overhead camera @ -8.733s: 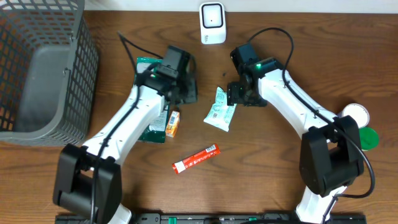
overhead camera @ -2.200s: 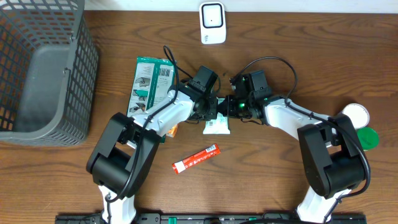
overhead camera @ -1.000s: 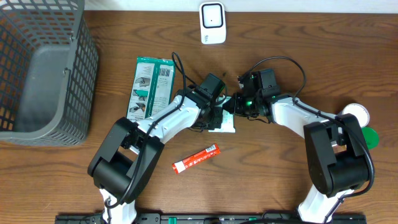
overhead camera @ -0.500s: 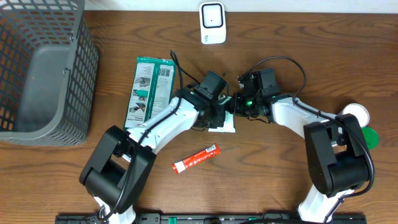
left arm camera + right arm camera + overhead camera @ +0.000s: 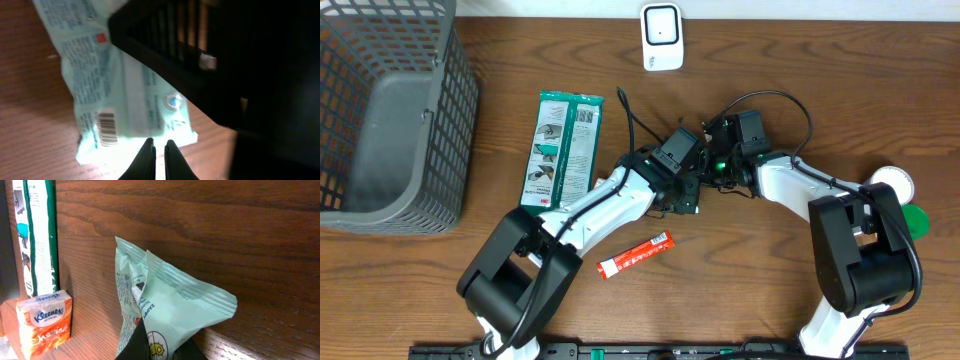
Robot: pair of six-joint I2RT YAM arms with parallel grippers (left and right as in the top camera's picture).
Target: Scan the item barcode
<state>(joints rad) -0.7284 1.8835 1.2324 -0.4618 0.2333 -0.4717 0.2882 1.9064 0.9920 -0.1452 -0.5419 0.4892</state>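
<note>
Pouch (image 5: 170, 305) is held by the right jaws only. Right gripper (image 5: 157, 347) is clamped on one end, left gripper (image 5: 159, 147) shut empty near its edge, barcode (image 5: 106, 128) just beside those jaws. Looks like the reorient step. Next: turn the barcode toward the scanner (image 5: 661, 37), well beyond both jaws.

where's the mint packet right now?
Overhead view, table centre: the mint packet is pinched by the right gripper, right of the green box and above the red sachet.

Overhead top-down; wrist views close on packet (image 5: 125, 110)
</note>
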